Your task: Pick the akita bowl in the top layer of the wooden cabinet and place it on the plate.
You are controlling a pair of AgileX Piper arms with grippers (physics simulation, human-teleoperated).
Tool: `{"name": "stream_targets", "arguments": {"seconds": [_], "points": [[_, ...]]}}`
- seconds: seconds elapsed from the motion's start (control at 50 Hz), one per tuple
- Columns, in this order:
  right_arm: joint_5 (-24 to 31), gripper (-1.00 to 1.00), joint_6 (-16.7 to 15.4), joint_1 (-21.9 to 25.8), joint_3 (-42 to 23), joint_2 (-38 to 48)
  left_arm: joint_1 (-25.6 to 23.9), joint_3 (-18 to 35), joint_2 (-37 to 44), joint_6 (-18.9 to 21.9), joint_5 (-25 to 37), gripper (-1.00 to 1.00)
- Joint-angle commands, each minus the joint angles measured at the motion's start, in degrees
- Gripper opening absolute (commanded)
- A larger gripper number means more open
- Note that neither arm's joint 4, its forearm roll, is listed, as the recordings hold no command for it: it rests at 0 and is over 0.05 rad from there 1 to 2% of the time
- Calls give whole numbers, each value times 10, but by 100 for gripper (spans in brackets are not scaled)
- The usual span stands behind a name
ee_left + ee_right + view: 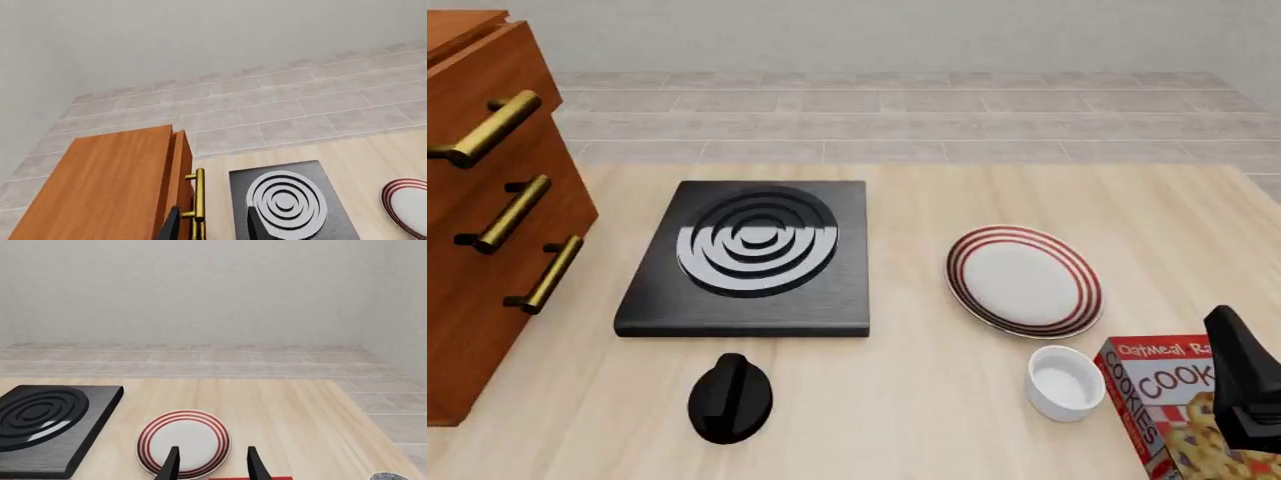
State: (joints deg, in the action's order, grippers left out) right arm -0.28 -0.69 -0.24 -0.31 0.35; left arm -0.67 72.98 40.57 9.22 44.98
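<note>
Here the left gripper (212,225) has its jaws spread, clear of the brass handle (197,202) of the top layer (177,175). The right gripper (211,465), jaws apart and empty, hovers just short of the plate (184,440). The akita bowl stays unseen.

A simulated kitchen: stove burner (747,255), plate (1024,279), tiled floor (894,120).

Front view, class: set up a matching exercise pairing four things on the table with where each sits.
Things:
1. plate
2. cabinet
3. cup
4. knob

Places:
A. at the table's left edge
B. just in front of the plate, beside the cookie box
C. in front of the hob
D. right of the hob

Pairs: 1-D, 2-A, 3-B, 4-C
</note>
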Motion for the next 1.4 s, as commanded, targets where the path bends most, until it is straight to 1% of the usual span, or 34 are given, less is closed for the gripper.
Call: {"name": "stream_targets", "arguments": {"seconds": [0.02, 0.06, 0.1, 0.12, 0.14, 0.16, 0.22, 0.3, 0.34, 0.38, 0.4, 0.5, 0.52, 0.62, 0.64, 0.68, 0.78, 1.04, 1.14, 1.2, 1.22, 1.24, 1.26, 1.28, 1.3, 1.4], "points": [[-1, 100, -2, 1, 0, 1, 11, 19, 23, 35, 20, 100], [-1, 100, -2, 1, 0, 1, 14, 19, 25, 39, 19, 100], [-1, 100, -1, 1, 0, 1, 23, 15, 21, 68, 12, 100], [-1, 100, -1, 1, 0, 1, 23, 15, 21, 68, 12, 100], [-1, 100, -2, 1, 0, 2, 19, 23, 34, 47, 29, 100], [-1, 100, -2, 1, 0, 2, 18, 25, 35, 43, 32, 100], [-1, 100, -2, 2, 0, 2, 22, 23, 35, 53, 37, 100], [0, 100, -2, 2, -1, 1, 24, 23, 40, 55, 44, 100], [0, 100, -3, 2, -1, 1, 30, 18, 42, 67, 43, 100], [0, 100, -3, 2, -1, 1, 30, 21, 49, 63, 49, 100], [0, 100, -3, 2, -1, 1, 36, 18, 52, 75, 48, 100], [1, 100, -3, 1, -1, 1, 35, 19, 56, 84, 49, 100], [0, 100, -3, 1, -1, 1, 39, 13, 55, 101, 44, 100], [1, 100, -3, 1, -1, 1, 43, 9, 61, 107, 46, 100], [1, 100, -3, 1, 0, 1, 37, 10, 59, 105, 46, 100], [1, 100, -3, 1, 0, 1, 44, 6, 62, 111, 45, 100], [0, 100, -2, 2, 0, 1, 42, 2, 65, 120, 49, 100], [0, 100, -2, 2, 0, 2, 61, -1, 94, 117, 53, 100], [-1, 100, -2, 2, 0, 3, 65, 5, 103, 111, 57, 100], [-1, 100, -2, 2, 0, 3, 78, 8, 119, 101, 67, 100], [-1, 100, -2, 2, 0, 3, 66, 5, 126, 99, 76, 100], [-1, 100, -2, 2, 0, 3, 64, 3, 126, 108, 76, 100], [-1, 100, -2, 2, 0, 4, 66, 4, 123, 110, 72, 100], [-2, 100, -2, 2, -1, 4, 65, 9, 123, 101, 72, 100], [-2, 100, -2, 2, 0, 4, 67, 7, 122, 106, 70, 100], [-2, 100, -2, 2, 0, 5, 74, -3, 125, 108, 66, 100]]}}
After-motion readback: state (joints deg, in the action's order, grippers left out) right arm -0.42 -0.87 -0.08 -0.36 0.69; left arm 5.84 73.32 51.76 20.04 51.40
